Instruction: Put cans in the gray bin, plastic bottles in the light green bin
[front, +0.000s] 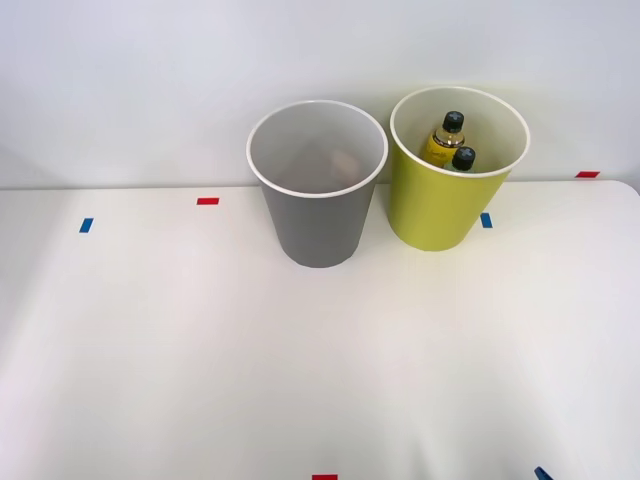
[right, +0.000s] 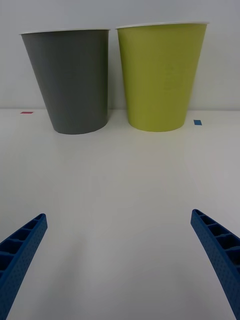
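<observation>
- On the far left of the front view you see a small blue tape mark (front: 86, 225) on the white table (front: 200, 350), and a red tape mark (front: 207, 201) a little further right, near the back edge.
- Next comes the gray bin (front: 318, 225). It stands upright near the back of the table, close to the wall. Deep inside it you can notice a faint pinkish shape (front: 343, 160), which may be the can, but it is too dim for you to be sure.
- Just beside it on the right stands the light green bin (front: 440, 205), also upright. The two bins are close together at the rims, but you cannot tell if they touch.
- Inside the light green bin you see two plastic bottles with black caps: the yellow-amber bottle (front: 443, 143) behind, and a second bottle (front: 463, 158) in front of it, of which you see little but the cap.
- A blue tape mark (front: 486, 220) lies on the table just right of the green bin, and a red mark (front: 587, 174) is at the far right.
- In the wrist view the right gripper (right: 120, 245) is in front of both bins and well apart from them. Its blue ribbed fingers (right: 22, 245) are spread wide, one at each corner, and they hold nothing.
</observation>
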